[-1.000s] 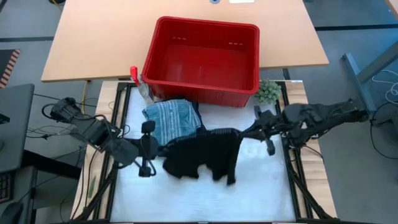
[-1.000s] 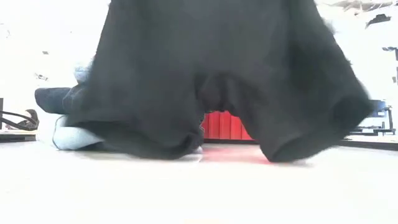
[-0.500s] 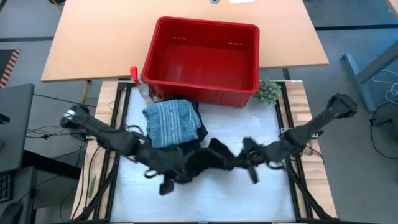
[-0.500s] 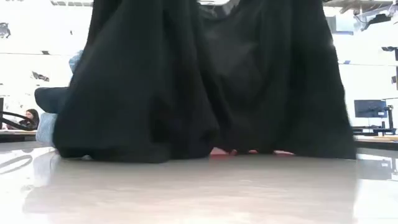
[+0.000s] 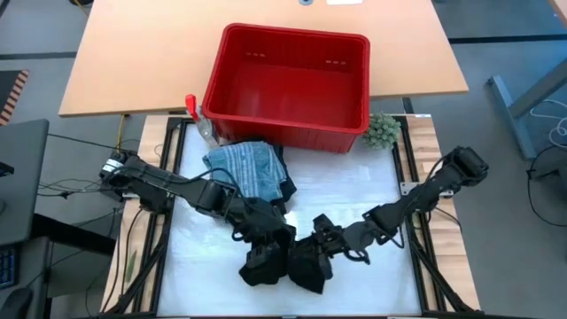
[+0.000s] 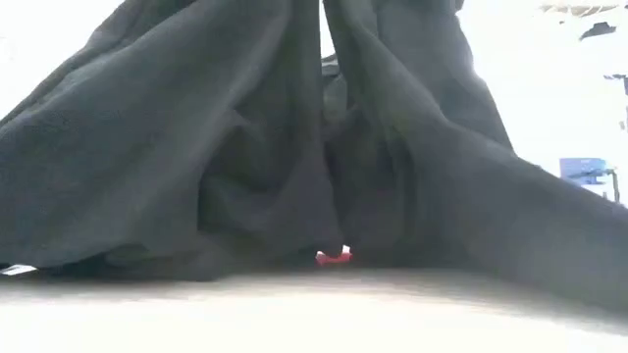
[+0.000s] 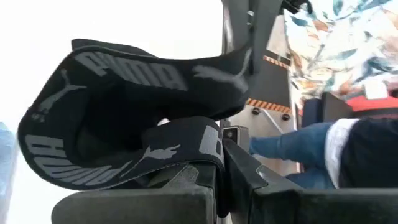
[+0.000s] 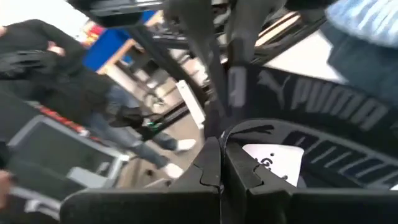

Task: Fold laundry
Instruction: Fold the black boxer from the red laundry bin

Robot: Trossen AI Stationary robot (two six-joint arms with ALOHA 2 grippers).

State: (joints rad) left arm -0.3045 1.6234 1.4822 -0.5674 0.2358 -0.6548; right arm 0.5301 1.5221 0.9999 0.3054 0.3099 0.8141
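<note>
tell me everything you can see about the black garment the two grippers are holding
The black garment is soft knit cloth with a stretchy waistband printed with pale PUMA lettering and leaping-cat logos, and a white tag inside. It hangs bunched in folds near the table's front edge, lower part on the white surface. The left gripper and right gripper are both shut on the waistband, close together. It fills most of the low view.

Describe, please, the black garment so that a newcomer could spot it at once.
Start at the red basket, then come toward the table's near edge. The black garment hangs bunched there, between the left gripper and the right gripper. Unlike the striped blue cloth, its waistband reads PUMA.
</note>
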